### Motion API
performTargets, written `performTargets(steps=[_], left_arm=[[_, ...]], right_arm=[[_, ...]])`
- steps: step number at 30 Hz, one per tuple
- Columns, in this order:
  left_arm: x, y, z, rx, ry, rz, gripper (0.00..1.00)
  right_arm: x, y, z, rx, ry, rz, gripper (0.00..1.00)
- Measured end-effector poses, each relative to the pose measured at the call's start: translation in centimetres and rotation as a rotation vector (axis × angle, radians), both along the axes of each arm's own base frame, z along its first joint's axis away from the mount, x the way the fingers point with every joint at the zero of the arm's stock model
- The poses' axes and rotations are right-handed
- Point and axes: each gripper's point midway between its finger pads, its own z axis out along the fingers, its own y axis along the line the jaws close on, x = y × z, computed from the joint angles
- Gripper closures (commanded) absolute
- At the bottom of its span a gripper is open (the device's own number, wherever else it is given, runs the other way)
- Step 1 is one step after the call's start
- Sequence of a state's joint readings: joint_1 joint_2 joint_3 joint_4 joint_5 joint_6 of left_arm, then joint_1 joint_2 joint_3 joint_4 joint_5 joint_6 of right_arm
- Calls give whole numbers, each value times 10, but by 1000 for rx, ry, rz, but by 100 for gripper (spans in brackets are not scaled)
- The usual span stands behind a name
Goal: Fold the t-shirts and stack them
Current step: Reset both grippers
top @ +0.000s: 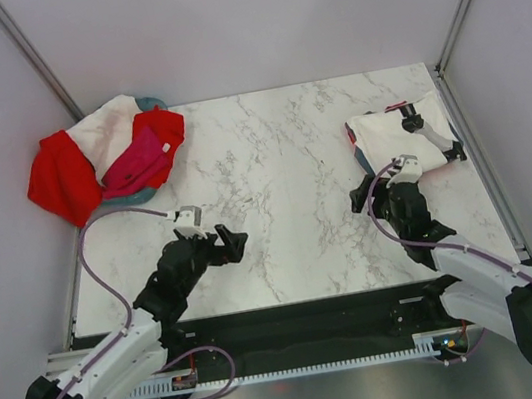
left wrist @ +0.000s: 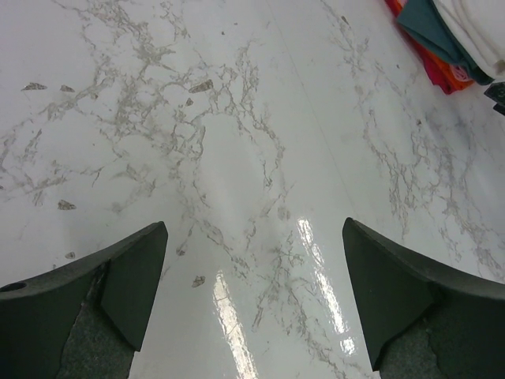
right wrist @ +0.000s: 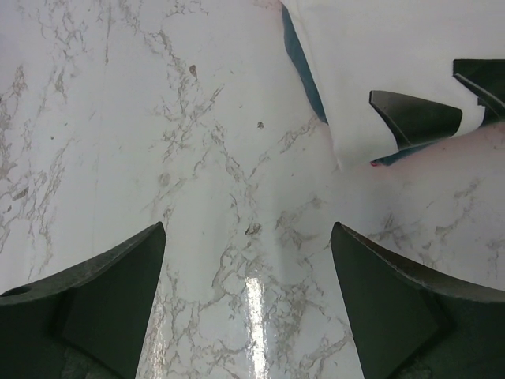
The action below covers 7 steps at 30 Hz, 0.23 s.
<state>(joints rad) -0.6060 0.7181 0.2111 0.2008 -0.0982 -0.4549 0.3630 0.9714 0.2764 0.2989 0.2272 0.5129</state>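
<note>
A loose heap of t-shirts lies at the table's far left corner: a red one [top: 60,176], a white one [top: 111,128] and a magenta one [top: 138,159]. A folded stack sits at the far right, with a white shirt [top: 392,129] bearing a dark print on top. In the right wrist view the white shirt [right wrist: 379,55] has a slate-blue edge [right wrist: 301,75] under it. The left wrist view shows the stack's white [left wrist: 483,31], slate-blue [left wrist: 430,28] and coral [left wrist: 440,75] layers. My left gripper [top: 232,241] [left wrist: 252,300] is open and empty over bare marble. My right gripper [top: 366,192] [right wrist: 248,300] is open and empty, just near-left of the stack.
A round teal basket [top: 152,104] peeks out behind and under the heap at the far left. The marble table [top: 283,177] is bordered by grey walls with metal posts at the back corners. A dark strip runs along the near edge by the arm bases.
</note>
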Motion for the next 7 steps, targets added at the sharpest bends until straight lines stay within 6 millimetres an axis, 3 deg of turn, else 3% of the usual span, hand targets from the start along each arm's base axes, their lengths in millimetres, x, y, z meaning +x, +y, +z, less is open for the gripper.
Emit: performTargets(steps=[7], left_arm=[[0,0,11,-25,-36,1,0]], right_arm=[[-1,-11,-6,-12,33,-71,4]])
